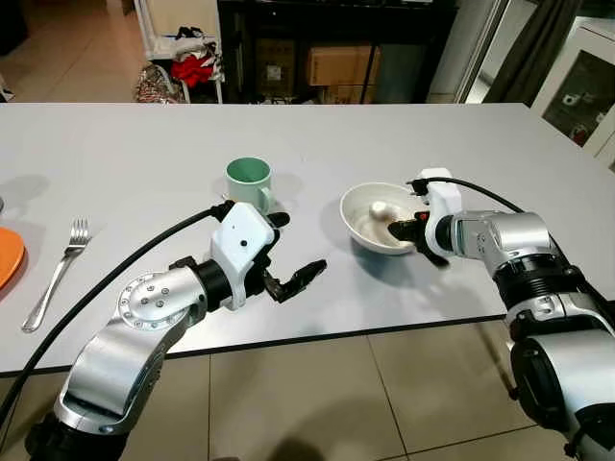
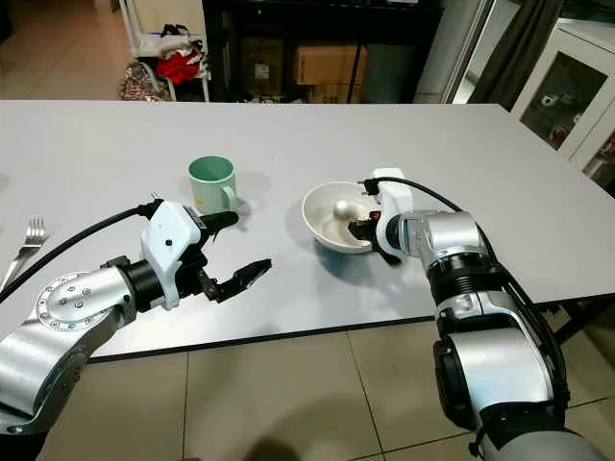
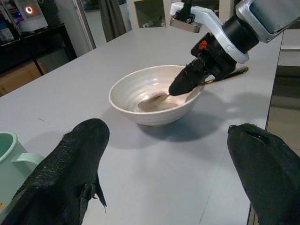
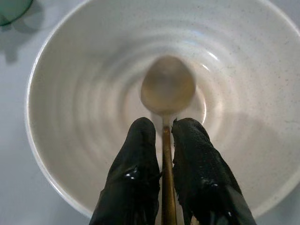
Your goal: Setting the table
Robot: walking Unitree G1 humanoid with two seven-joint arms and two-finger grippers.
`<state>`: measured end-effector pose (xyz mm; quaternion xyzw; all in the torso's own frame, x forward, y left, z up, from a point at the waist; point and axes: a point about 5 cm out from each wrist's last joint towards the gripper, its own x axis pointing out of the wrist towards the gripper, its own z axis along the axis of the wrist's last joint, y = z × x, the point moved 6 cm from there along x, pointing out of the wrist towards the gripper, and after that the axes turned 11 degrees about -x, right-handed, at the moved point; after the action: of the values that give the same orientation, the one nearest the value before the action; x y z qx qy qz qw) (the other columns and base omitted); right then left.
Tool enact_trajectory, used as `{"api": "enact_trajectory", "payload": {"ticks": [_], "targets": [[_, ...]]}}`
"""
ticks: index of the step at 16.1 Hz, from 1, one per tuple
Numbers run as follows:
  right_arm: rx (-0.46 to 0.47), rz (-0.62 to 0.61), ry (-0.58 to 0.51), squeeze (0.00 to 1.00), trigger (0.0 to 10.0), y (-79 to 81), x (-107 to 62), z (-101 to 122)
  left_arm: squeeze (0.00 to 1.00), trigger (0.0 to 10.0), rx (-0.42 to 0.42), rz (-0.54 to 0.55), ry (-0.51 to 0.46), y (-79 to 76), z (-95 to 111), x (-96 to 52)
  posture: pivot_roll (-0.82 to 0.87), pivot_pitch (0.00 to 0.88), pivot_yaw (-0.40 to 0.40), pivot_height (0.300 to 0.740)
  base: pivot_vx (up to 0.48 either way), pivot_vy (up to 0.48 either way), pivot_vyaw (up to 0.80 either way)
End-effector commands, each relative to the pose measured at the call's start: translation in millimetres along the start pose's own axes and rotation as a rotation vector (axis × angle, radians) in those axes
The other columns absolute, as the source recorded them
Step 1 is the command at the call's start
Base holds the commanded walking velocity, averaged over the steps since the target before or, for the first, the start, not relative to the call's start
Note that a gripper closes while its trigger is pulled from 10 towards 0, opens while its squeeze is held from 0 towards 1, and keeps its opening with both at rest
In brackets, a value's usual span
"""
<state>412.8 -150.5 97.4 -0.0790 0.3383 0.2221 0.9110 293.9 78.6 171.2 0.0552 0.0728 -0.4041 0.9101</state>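
Note:
A white bowl [image 1: 365,205] sits on the grey table [image 1: 135,154] right of centre. My right gripper [image 1: 397,230] reaches over the bowl's right rim, shut on the handle of a metal spoon [image 4: 167,86] whose head lies inside the bowl. A green mug [image 1: 249,181] stands left of the bowl. My left gripper [image 1: 298,250] hovers open above the table's front part, between mug and bowl, with nothing between its fingers [image 3: 70,173]. A fork [image 1: 60,271] lies at the far left next to an orange plate [image 1: 8,254].
The table's front edge runs just below my left gripper. Behind the table stand dark shelves with cardboard boxes [image 1: 336,67] and a white rack with red cloth [image 1: 192,67]. A glass cabinet [image 1: 586,86] stands at the back right.

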Motion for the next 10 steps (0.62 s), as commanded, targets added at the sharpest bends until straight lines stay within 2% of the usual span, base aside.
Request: {"api": "enact_trajectory", "payload": {"ticks": [1,3,5,6,8,9,10], "targets": [[-0.022,-0.018,-0.018,0.96,10.0,-6.0,-3.8,9.2,0.00,10.0,0.003,-0.007,0.011,-0.9,-0.5,1.6,0.07,0.000,-0.065,0.740,0.000,0.000,0.00],[-0.016,-0.025,-0.045,1.00,10.0,-8.9,-4.5,13.7,0.00,10.0,0.003,-0.007,0.010,-1.7,-0.6,1.2,0.07,0.000,-0.069,0.740,0.000,0.000,0.00],[-0.080,-0.010,-0.146,1.00,10.0,-10.0,-16.6,33.2,0.00,10.0,0.000,0.022,-0.011,3.5,3.9,-2.0,0.08,0.000,-0.077,0.740,0.000,0.000,0.00],[-0.122,-0.015,-0.235,1.00,10.0,-9.6,-31.4,45.1,0.00,10.0,-0.006,0.053,-0.031,8.5,7.4,-4.8,0.08,0.000,-0.083,0.740,0.000,0.000,0.00],[-0.113,-0.139,-0.470,1.00,10.0,-13.7,-68.9,62.0,0.00,10.0,-0.024,0.143,-0.063,21.2,10.2,-9.0,0.07,0.000,-0.074,0.740,0.000,0.000,0.00],[-0.104,-0.160,-0.509,1.00,10.0,-13.6,-75.4,63.6,0.00,10.0,-0.024,0.157,-0.066,22.9,10.3,-9.7,0.07,0.000,-0.072,0.740,0.000,0.000,0.00],[-0.119,-0.175,-0.568,1.00,10.0,-5.4,-85.9,62.0,0.00,10.0,-0.035,0.187,-0.069,26.5,9.3,-11.2,0.06,0.000,-0.067,0.740,0.000,0.000,0.00]]}}
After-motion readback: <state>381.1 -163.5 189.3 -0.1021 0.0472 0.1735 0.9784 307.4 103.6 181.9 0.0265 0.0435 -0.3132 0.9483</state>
